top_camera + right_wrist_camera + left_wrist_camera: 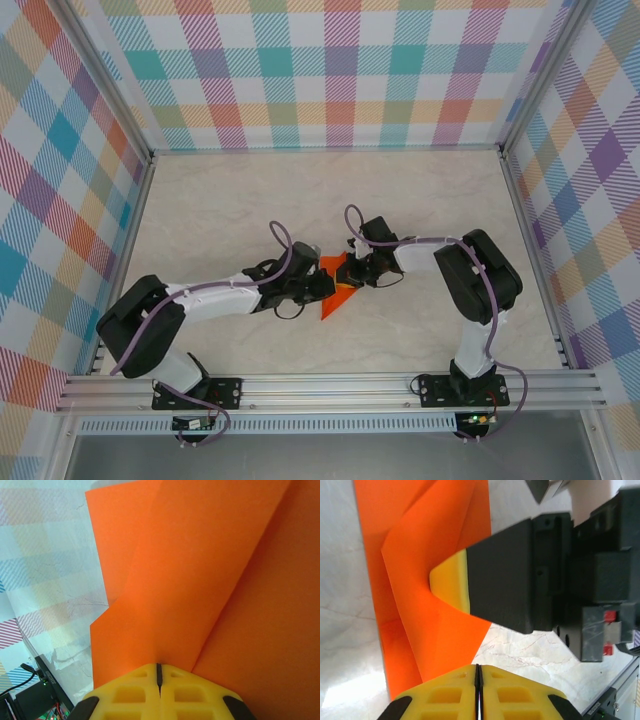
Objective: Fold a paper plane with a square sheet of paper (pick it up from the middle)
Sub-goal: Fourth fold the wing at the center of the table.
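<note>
Creases already in the square sheet of paper (336, 296): bright orange, folded into overlapping triangular flaps, not yet a dart. Lies near the middle of the worktop (220, 200), well apart from every edge, with one point aimed at the near edge.

Left gripper (478, 669) with fingers pressed together, only a thin seam between. Sits at the sheet's edge with that seam over bare marble, so probably pinching nothing. Right gripper (159, 666) likewise pressed together, tip down on the orange surface at the start of a crease. Cannot tell between a layer caught in the fingers and one merely pinned beneath. From the left wrist, comes onto the sheet from the right side, tip close to the left one.

Likely risks from here:
- Dragging of the sheet across smooth marble by a sliding tip under load, with a skewed crease as the result.
- Springing open of a raised flap on early lifting of the pinning tip, before a firm fold.
- Crumpling or tearing of thin paper under too hard a push.
- Collision of the two grippers, given such close quarters.
</note>
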Available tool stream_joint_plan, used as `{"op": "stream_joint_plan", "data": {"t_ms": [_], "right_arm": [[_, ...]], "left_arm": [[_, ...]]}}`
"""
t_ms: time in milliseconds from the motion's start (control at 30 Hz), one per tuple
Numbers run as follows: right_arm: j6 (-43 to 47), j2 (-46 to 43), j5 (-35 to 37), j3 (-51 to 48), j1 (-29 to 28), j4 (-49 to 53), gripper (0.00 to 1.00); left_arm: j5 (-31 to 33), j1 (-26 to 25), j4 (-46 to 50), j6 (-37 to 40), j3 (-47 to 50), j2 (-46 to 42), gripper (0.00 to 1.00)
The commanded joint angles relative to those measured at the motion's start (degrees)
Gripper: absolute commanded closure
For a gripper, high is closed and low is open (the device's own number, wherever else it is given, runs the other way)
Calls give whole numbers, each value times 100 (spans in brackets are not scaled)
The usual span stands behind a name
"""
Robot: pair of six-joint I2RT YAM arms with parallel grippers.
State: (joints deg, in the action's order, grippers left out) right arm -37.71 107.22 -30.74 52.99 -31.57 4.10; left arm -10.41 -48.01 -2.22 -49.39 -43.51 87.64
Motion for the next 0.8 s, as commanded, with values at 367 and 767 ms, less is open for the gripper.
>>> {"op": "stream_joint_plan", "data": {"t_ms": [367, 767], "right_arm": [[-77, 528, 780, -80, -42, 550, 100], [-58, 563, 851, -66, -42, 634, 100]], "left_arm": [[-8, -127, -10, -455, 27, 543, 91], [105, -173, -17, -727, 286, 596, 91]]}}
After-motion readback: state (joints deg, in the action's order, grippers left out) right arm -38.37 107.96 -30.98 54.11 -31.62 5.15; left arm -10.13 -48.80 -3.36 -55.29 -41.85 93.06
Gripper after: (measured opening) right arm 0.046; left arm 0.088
